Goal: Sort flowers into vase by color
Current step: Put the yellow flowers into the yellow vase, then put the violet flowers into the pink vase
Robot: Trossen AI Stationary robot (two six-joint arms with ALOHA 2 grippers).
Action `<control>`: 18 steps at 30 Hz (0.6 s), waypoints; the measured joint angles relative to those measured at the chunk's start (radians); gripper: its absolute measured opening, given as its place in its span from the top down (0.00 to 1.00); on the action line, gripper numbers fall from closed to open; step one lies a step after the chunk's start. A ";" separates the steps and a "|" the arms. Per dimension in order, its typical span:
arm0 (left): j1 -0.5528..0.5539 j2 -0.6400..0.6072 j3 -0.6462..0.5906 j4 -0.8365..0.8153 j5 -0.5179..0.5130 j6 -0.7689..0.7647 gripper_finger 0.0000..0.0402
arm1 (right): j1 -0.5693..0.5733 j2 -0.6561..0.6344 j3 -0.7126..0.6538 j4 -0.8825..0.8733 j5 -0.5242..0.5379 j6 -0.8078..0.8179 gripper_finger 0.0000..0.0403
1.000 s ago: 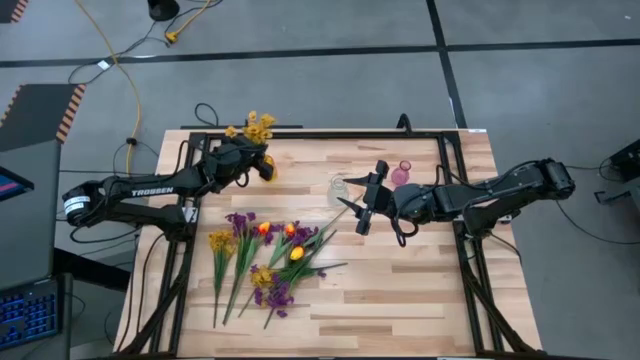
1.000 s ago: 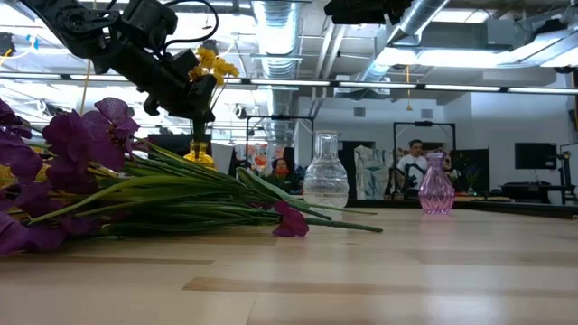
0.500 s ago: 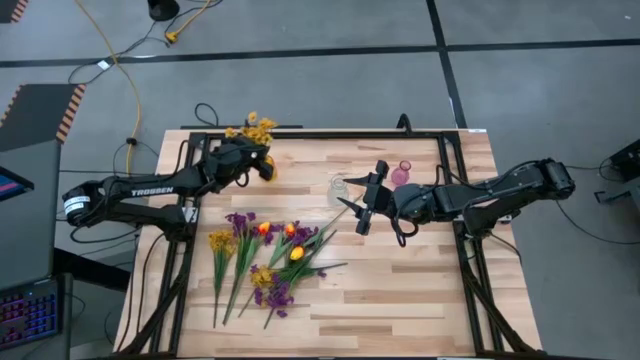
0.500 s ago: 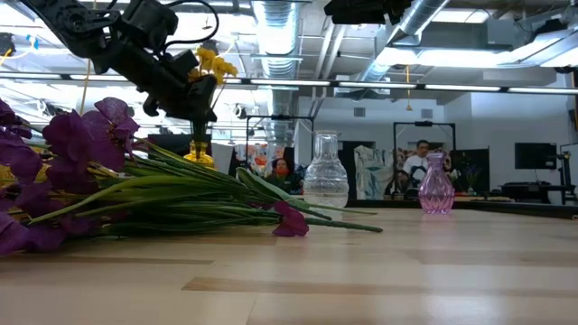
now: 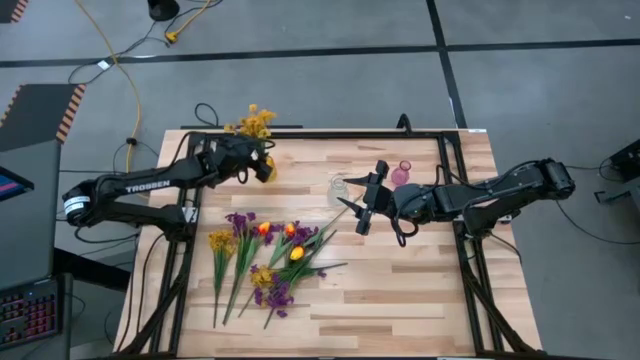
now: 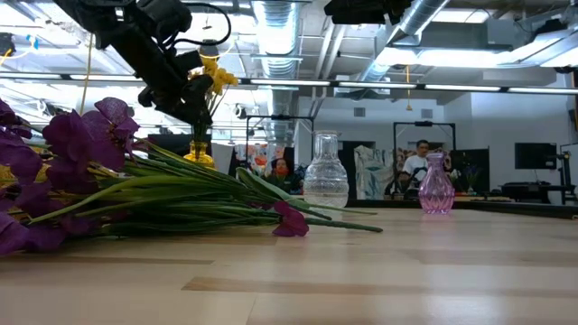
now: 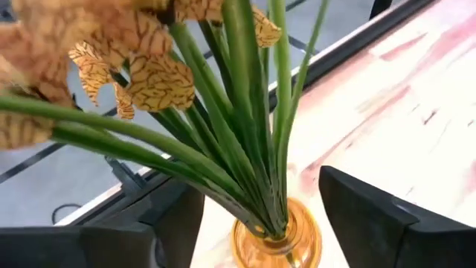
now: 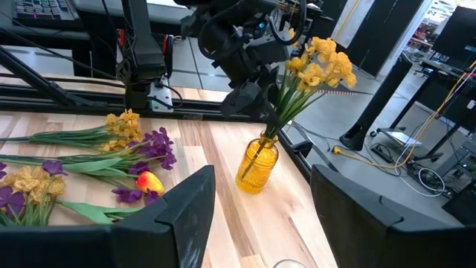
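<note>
high: left gripper (image 5: pixel 262 163) at yellow vase (image 5: pixel 268 170), loose flowers (image 5: pixel 262 262) nearer it than right gripper (image 5: pixel 362 203) | low: stems upright | left wrist: fingers (image 7: pixel 375 223) spread around stems (image 7: pixel 245 149) | right wrist: fingers (image 8: pixel 190 201) spread, empty

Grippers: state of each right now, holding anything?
Left gripper: open, fingers either side of the yellow flowers in the amber vase, not gripping.
Right gripper: open, empty, near the clear vase.
</note>
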 joint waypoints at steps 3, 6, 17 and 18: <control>0.000 0.000 0.018 -0.046 0.000 0.001 0.33 | 0.000 0.000 0.000 0.000 0.000 0.000 0.38; 0.000 0.000 0.029 -0.068 0.002 0.016 0.33 | 0.000 0.000 0.000 0.000 0.000 0.000 0.38; 0.000 0.000 0.136 -0.336 0.003 0.004 0.33 | 0.000 0.000 0.000 0.000 0.000 0.000 0.38; 0.000 0.000 0.147 -0.362 0.004 0.000 0.33 | 0.000 0.000 0.000 0.000 0.000 0.000 0.38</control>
